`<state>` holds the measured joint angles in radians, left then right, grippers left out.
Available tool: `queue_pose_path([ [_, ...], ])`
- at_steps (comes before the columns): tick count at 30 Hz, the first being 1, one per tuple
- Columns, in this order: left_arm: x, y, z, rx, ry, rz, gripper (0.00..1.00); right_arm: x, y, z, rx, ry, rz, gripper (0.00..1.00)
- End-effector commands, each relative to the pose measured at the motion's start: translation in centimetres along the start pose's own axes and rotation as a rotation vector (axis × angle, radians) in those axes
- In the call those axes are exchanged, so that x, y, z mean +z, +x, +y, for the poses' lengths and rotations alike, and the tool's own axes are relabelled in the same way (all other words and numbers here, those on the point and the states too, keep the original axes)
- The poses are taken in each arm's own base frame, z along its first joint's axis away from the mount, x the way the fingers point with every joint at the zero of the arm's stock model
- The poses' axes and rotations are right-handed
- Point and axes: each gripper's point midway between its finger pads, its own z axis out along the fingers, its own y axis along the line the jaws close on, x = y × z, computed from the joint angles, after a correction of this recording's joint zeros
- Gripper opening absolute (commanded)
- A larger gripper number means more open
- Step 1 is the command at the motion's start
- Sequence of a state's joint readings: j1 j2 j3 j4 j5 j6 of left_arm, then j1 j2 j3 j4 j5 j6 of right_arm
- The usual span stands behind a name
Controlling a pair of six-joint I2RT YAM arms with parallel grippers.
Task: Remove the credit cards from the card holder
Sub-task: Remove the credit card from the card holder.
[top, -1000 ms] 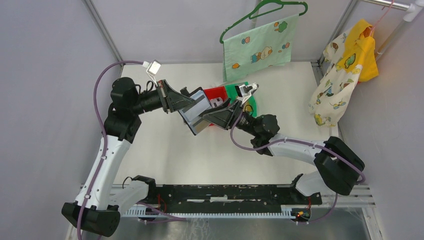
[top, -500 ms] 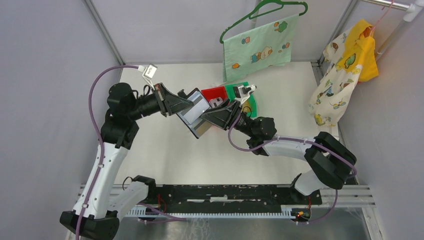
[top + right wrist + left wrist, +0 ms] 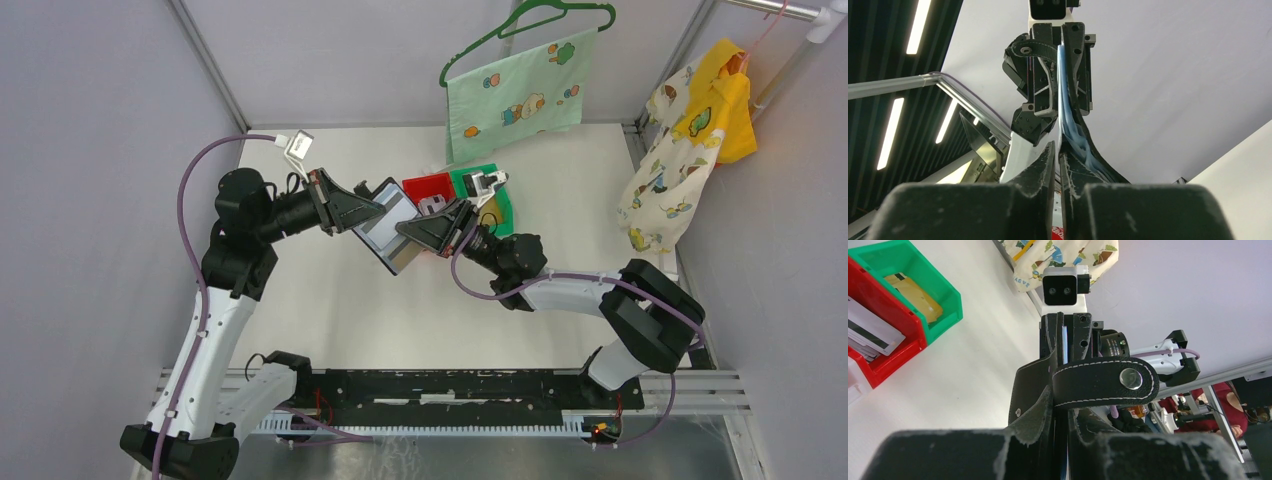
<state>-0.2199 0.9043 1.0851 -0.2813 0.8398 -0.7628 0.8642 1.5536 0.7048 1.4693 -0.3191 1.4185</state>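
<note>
Card holder (image 3: 390,226) aloft just left of red bin (image 3: 424,186); open, grey-blue inside up, long axis roughly far-to-near. Black leather, snap tab (image 3: 1105,381). Left gripper (image 3: 376,211) clamps it; right gripper (image 3: 404,232) pinches its pale-blue edge.

High rear overview of the table (image 3: 400,310); opposed close wrist views, both on card holder (image 3: 388,228)

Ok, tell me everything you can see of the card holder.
The card holder is black, leather-like, white-stitched, with grey-blue lining and a snap tab. It hangs open in mid-air above the table, tilted, the left gripper clamping one side and the right gripper pinching the other edge.
</note>
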Motion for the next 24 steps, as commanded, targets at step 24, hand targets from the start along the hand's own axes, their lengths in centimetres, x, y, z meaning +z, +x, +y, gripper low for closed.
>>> queue_pose_path([
  [24, -1.2, -1.1, -3.4, 0.006, 0.106, -0.035, 0.02, -2.6, -0.5, 0.5, -0.027, 0.023, -0.074, 0.00],
])
